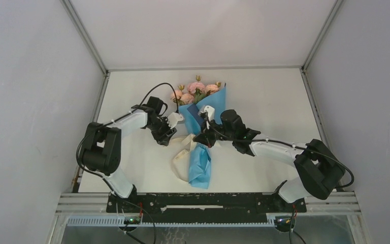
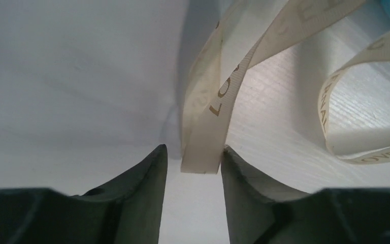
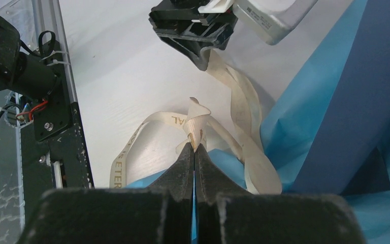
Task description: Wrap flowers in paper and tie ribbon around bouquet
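- Tying the ribbon [image 2: 203, 133] round the bouquet [image 1: 199, 165] looks like the step in hand. Wrapping seems done: the paper [image 3: 310, 101] is rolled into a cone round the flowers [image 1: 195, 91], with its navy face showing at the fold.
- The bouquet lies on the table [image 1: 264, 91] between the two arms, blooms at the far end and narrow tail toward the bases.
- The ribbon is cream with printed lettering. It sits in loose loops just left of the bouquet's lower half, with strands crossing onto the blue paper. No knot visible.
- Right gripper [image 3: 194, 150]: jaws pressed together, pinching a fold of ribbon at the tips, just above the paper edge.
- Left gripper [image 2: 193, 152]: jaws apart at a middling gap, with a folded loop of the ribbon hanging between them. The loop sits close to one finger, with a clear gap on the other side, so it isn't clamped.
- The two grippers are near each other but apart, and ribbon runs between them.
- Next move, my guess: the left gripper needs to shut squarely on that loop before it slides out. Then the two strands get drawn against each other to cinch round the cone while the right gripper holds firm.
- Risk: the flat strip is limp and can twist or slip. A hard pull may drag the light bouquet or loosen the wrap.
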Available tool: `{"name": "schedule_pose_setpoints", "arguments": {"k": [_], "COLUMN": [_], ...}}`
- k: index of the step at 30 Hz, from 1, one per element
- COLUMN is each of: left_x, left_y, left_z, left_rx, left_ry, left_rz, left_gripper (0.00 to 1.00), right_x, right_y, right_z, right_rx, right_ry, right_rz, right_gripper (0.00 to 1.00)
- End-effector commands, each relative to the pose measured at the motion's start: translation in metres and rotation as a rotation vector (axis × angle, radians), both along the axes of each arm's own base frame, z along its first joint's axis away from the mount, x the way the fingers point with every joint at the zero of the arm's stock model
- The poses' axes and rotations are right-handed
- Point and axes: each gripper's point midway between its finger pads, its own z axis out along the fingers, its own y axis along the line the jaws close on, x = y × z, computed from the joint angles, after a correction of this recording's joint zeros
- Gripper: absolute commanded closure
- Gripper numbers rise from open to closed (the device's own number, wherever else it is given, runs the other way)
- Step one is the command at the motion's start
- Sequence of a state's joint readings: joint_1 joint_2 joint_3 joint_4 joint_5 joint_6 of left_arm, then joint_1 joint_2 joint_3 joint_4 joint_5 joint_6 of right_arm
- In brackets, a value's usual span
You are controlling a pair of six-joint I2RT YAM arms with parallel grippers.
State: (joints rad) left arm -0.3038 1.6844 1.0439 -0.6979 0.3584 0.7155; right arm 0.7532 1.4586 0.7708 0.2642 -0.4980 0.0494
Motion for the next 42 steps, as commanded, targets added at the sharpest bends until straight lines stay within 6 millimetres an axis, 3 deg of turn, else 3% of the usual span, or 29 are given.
{"name": "schedule_pose_setpoints", "arguments": {"k": [1, 3, 6, 11, 17, 20, 24, 27, 29, 32, 36, 39, 42], "left_x": [0.005, 0.003, -0.008, -0.052, -0.161, -0.202, -0.227, -0.232, -0.227, -0.212, -0.176, -0.156, -0.149], "left_y": [-0.009, -0.008, -0.006, 0.004, 0.006, -0.019, -0.083, -0.128, -0.151, -0.177, -0.218, -0.239, -0.251], "left_z": [-0.007, -0.01, -0.008, 0.037, 0.073, 0.084, 0.12, 0.148, 0.155, 0.157, 0.175, 0.192, 0.191], "left_rx": [-0.032, -0.031, -0.022, -0.045, -0.037, -0.12, -0.322, -0.444, -0.479, -0.534, -0.652, -0.739, -0.791], "left_ry": [-0.022, -0.013, 0.03, 0.016, 0.137, 0.21, 0.285, 0.348, 0.396, 0.39, 0.301, 0.282, 0.341], "left_rz": [-0.013, -0.005, 0.002, -0.116, -0.453, -0.554, -0.627, -0.615, -0.563, -0.484, -0.262, -0.111, -0.002], "left_gripper": [0.59, 0.68, 0.99, 1.0, 1.0, 1.0, 1.0, 0.99, 0.98, 0.98, 0.98, 0.97, 0.95], "right_x": [0.005, 0.006, 0.009, 0.015, 0.02, 0.017, 0.015, 0.015, 0.015, 0.015, 0.013, 0.015, 0.017], "right_y": [-0.002, -0.002, -0.004, -0.007, -0.01, -0.008, -0.007, -0.007, -0.006, -0.006, -0.007, -0.007, -0.009], "right_z": [0.022, 0.022, 0.02, 0.023, 0.031, 0.033, 0.037, 0.04, 0.044, 0.045, 0.044, 0.044, 0.044], "right_rx": [0.075, 0.075, 0.071, 0.085, 0.123, 0.135, 0.151, 0.166, 0.178, 0.184, 0.187, 0.201, 0.207], "right_ry": [-0.036, -0.033, -0.02, 0.006, 0.053, 0.074, 0.092, 0.1, 0.102, 0.117, 0.145, 0.168, 0.18], "right_rz": [-0.026, -0.028, -0.048, -0.094, -0.139, -0.136, -0.139, -0.143, -0.14, -0.148, -0.147, -0.15, -0.158], "right_gripper": [1.0, 1.0, 1.0, 1.0, 1.0, 1.0, 1.0, 1.0, 1.0, 1.0, 1.0, 1.0, 1.0]}}
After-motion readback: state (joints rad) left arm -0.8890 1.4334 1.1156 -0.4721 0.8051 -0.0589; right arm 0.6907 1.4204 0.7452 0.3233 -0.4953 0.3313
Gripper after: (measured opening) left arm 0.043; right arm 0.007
